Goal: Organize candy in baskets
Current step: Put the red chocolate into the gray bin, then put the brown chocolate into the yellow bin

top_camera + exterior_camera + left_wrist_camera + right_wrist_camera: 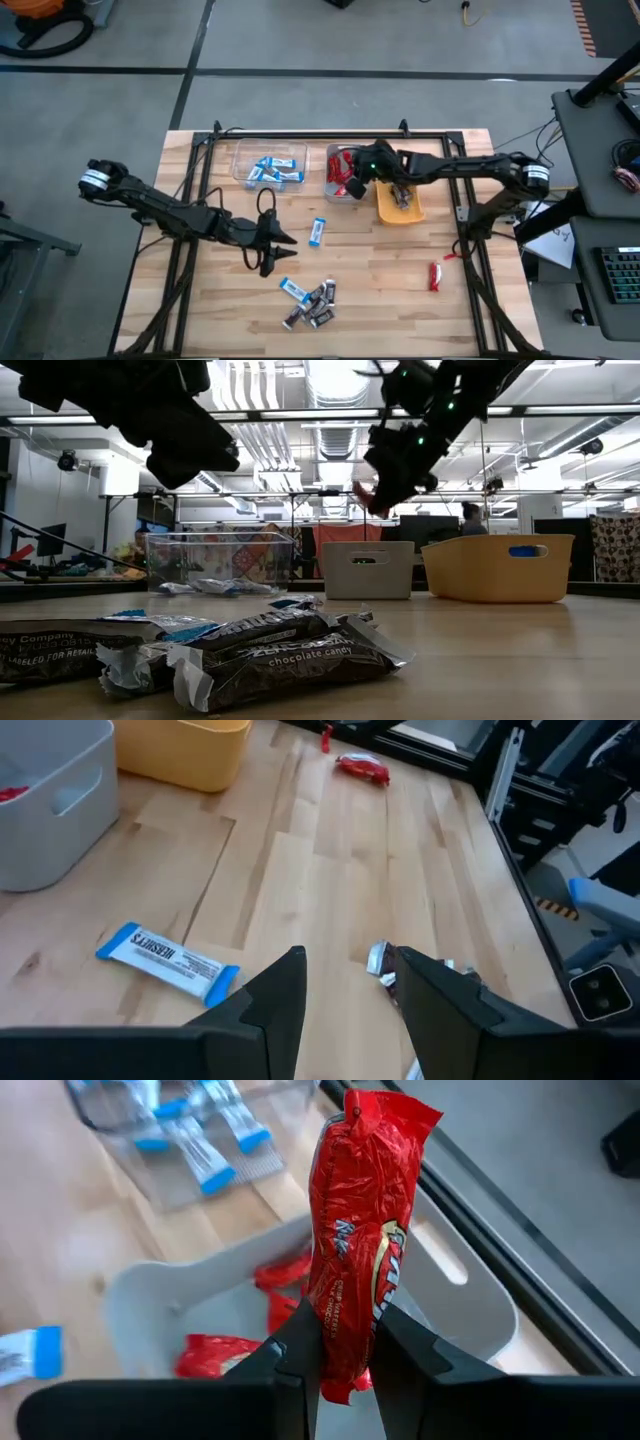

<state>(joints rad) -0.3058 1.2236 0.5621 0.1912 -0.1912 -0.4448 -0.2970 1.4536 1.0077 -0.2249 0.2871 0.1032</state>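
Note:
Three bins stand along the far side: a clear one (268, 165) with blue-and-white bars, a grey one (343, 176) with red wrappers, and an orange one (400, 203) with dark bars. My right gripper (356, 183) hovers over the grey bin, shut on a red candy (360, 1230). My left gripper (277, 246) is open above the table's middle, touching nothing. A loose blue bar (318, 232) lies just to its right. A pile of dark bars with one blue bar (310, 300) lies toward the near edge. One red candy (435, 275) lies at the right. My right gripper pinches the red candy between its two fingers at one end of the wrapper (345, 1365). The fingers slant down from the right and lie along the candy. It sticks out past the fingertips, lifted clear above the grey bin (470, 1310).
The table's black frame rails (330, 135) run along the far edge and down both sides. Bare wood lies between the bins and the near pile. In the left wrist view, the end of a dark bar (380, 960) shows past the open fingers.

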